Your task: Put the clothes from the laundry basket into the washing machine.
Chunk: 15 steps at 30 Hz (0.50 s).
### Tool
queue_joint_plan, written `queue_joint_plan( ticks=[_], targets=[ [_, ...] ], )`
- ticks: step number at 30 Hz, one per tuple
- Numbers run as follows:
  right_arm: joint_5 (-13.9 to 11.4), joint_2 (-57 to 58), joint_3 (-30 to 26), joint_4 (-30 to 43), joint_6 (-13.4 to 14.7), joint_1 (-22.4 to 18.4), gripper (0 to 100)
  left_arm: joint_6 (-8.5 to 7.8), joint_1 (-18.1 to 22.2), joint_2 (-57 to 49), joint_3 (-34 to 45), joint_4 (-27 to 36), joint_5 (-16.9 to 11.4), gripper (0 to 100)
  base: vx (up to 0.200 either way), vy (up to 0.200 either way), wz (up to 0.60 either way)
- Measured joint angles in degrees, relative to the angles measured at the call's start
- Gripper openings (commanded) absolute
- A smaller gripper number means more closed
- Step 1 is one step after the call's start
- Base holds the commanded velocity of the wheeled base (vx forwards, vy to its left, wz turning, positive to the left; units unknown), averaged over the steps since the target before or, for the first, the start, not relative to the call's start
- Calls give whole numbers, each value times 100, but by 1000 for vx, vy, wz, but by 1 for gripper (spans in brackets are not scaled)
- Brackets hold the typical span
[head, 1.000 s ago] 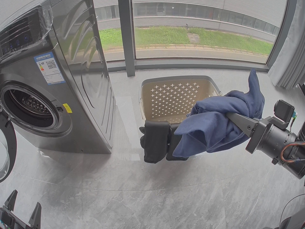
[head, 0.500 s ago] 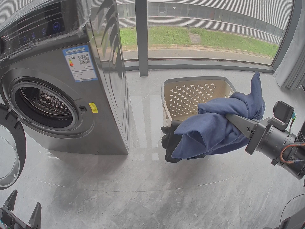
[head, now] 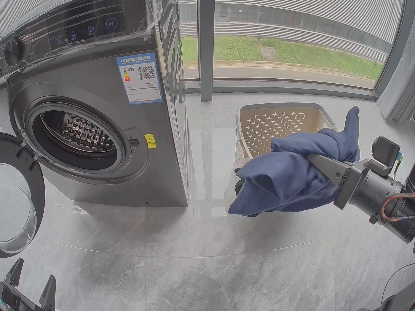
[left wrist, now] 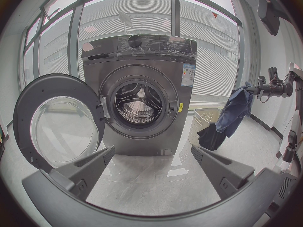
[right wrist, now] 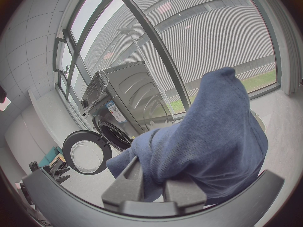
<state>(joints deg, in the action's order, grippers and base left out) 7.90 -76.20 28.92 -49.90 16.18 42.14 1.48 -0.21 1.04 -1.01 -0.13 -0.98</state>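
My right gripper [head: 312, 159] is shut on a blue garment [head: 285, 173], held in the air over the front of the beige laundry basket [head: 276, 124]. The cloth bunches over the fingers [right wrist: 129, 182] and hangs down. A dark garment [left wrist: 210, 138] is draped over the basket's front rim, mostly hidden behind the blue one in the head view. The grey washing machine [head: 95, 122] stands to the left with its round door [head: 19, 195] swung open and the drum [left wrist: 138, 102] bare. My left gripper [head: 31, 281] sits low at the bottom left, open, facing the machine [left wrist: 139, 95].
Bare grey floor [head: 181, 255] lies between me, the machine and the basket. A large window [head: 281, 31] with a pillar [head: 206, 39] runs behind. A curtain [head: 400, 96] hangs at the far right. The open door [left wrist: 58, 123] juts out on the machine's left side.
The whole head view has swung left: machine and basket have slid rightward in the picture, so the camera moved. The right gripper still holds the blue garment in the same pose.
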Motion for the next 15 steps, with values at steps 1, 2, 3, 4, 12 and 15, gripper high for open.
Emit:
queue_joint_plan(
  ticks=[1,2,3,4,12,15],
  targets=[
    [-2,0,0,-2,5,0,0,-2,-1,0,0,2,0,100,-200,0,0],
    [-7,0,0,-2,5,2,0,0,-6,0,0,2,0,100,-200,0,0],
    [-7,-1,0,-2,7,2,0,0,-6,0,0,2,2,100,-200,0,0],
    [-7,-1,0,-2,7,0,0,0,-6,0,0,2,0,100,-200,0,0],
    [-11,-9,-4,0,10,5,0,-9,-6,0,0,2,7,100,-75,0,0],
    [-11,-12,-1,2,10,2,0,-6,-6,0,0,9,7,100,0,133,0]
  ],
)
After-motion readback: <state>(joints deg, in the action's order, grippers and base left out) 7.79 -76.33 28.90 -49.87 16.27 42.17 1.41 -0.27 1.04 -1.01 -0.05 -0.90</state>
